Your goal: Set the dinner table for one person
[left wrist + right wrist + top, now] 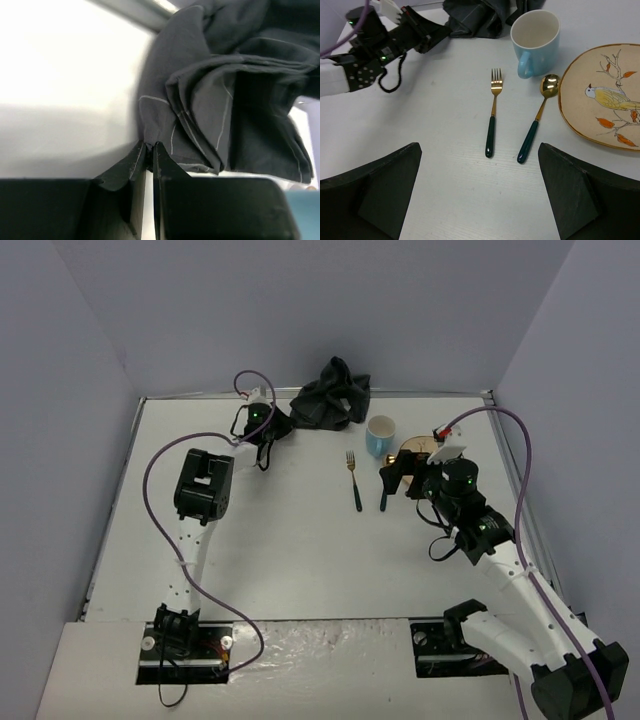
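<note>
Left gripper was closed on the crumpled cloth's near edge, which looked soft, light and limp, best pinched at a corner; right gripper gaped open.

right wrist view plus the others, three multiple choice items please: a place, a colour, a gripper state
1. Where does the spoon lie?
A) between the fork and the plate
B) left of the fork
C) on the plate

2. What colour is the mug?
A) red
B) light blue
C) black

3. The left gripper is:
A) wide open
B) out of view
C) shut on the cloth

Answers:
1 A: fork on its left, plate on its right.
2 B: pale blue outside.
3 C: its fingertips pinch the cloth's edge.
</note>
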